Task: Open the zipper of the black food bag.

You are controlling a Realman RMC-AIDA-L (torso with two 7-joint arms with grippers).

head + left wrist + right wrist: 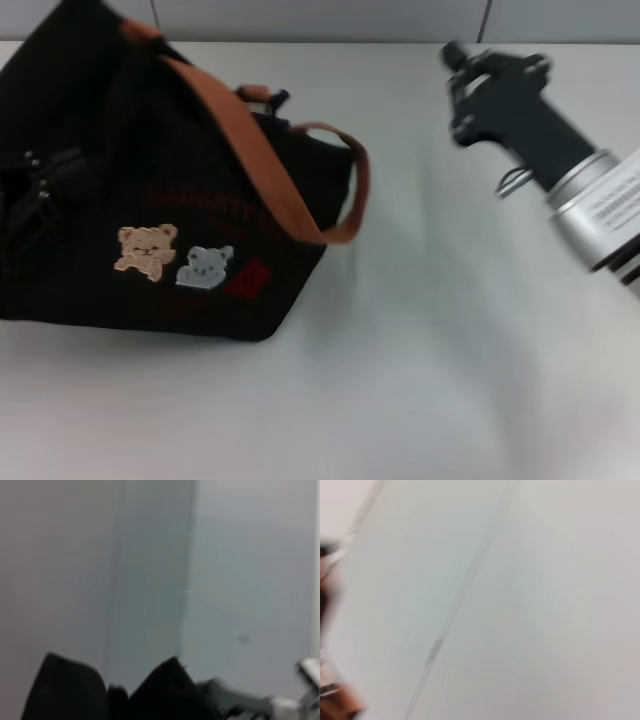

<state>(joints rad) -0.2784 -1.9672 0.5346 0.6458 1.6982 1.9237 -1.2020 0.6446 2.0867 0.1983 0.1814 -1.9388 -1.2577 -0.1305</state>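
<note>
The black food bag point(170, 200) stands on the left of the white table, its bear patches and red lettering facing me. Its orange-brown strap handles point(300, 190) arch over the top and droop to the right. I cannot make out the zipper or its pull tab along the top edge. My left gripper point(35, 195) shows as a dark body with small metal screws, pressed against the bag's left end. My right gripper point(458, 62) hangs over the table at the back right, well apart from the bag. In the left wrist view, dark bag fabric point(160, 692) fills the lower edge.
The white table point(450, 330) stretches in front of and to the right of the bag. A pale grey wall point(330, 20) runs along the table's far edge. The right wrist view shows only pale surface and a dark smear at one border.
</note>
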